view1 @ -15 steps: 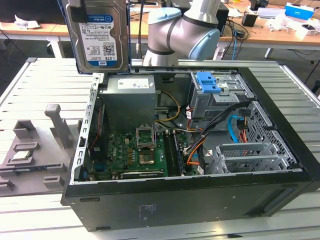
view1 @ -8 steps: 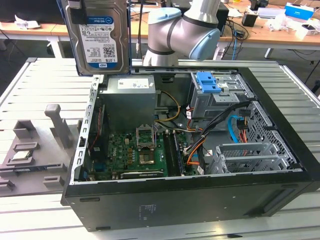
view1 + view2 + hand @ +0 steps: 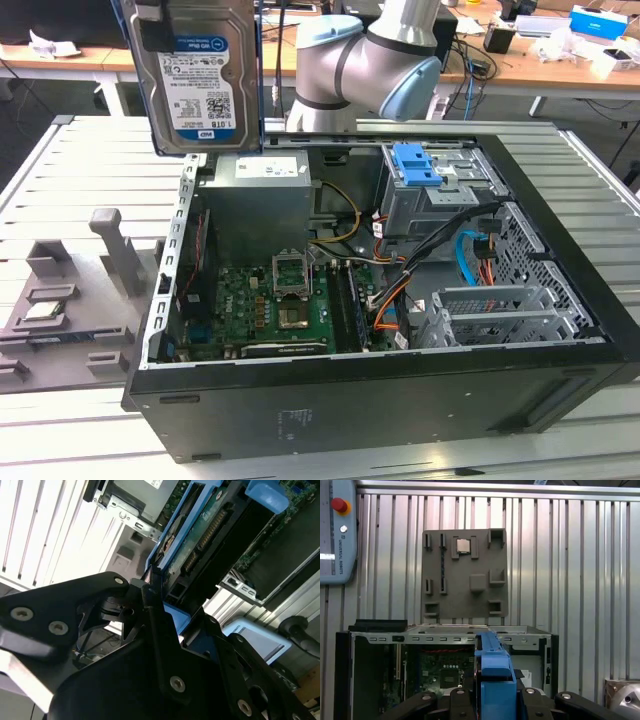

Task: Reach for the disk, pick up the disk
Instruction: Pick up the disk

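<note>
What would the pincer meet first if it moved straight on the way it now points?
The pincer grips the disk, which leads the way. Straight ahead lies the open computer case, so the disk's edge would probably reach its interior near the motherboard first; depth is unclear.

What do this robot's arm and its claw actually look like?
The arm is made of smooth silver-grey tubes with rounded joints capped in pale blue. The gripper is matt black in both wrist views: flat angular link plates pinned with small silver screws.
</note>
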Robot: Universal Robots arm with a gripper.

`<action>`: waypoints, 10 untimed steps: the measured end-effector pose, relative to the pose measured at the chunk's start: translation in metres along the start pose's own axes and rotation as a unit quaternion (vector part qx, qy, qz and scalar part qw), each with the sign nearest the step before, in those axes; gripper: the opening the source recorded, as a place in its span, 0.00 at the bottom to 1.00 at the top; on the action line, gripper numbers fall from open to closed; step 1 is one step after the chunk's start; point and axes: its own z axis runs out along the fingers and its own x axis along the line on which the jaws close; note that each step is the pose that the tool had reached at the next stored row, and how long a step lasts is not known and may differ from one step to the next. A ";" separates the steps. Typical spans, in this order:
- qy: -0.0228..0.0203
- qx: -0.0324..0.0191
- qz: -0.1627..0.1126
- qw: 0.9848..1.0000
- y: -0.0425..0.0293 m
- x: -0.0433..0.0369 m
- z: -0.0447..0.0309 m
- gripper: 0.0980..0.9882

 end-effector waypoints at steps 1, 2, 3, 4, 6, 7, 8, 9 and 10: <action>0.000 0.000 0.000 1.000 -0.0002 0.0012 0.0000 0.30; 0.000 0.000 0.000 1.000 -0.0002 0.0023 0.0000 0.30; 0.000 0.000 0.000 1.000 -0.0004 0.0031 0.0000 0.30; 0.000 0.000 0.000 1.000 -0.0004 0.0041 0.0000 0.30; 0.000 0.000 0.000 1.000 -0.0007 0.0060 0.0000 0.30; 0.000 0.000 0.000 1.000 -0.0007 0.0067 0.0000 0.30; 0.000 0.000 0.000 1.000 -0.0008 0.0080 0.0000 0.30; 0.000 0.000 0.000 1.000 -0.0009 0.0091 0.0000 0.30; 0.000 0.000 0.000 1.000 -0.0011 0.0102 0.0000 0.30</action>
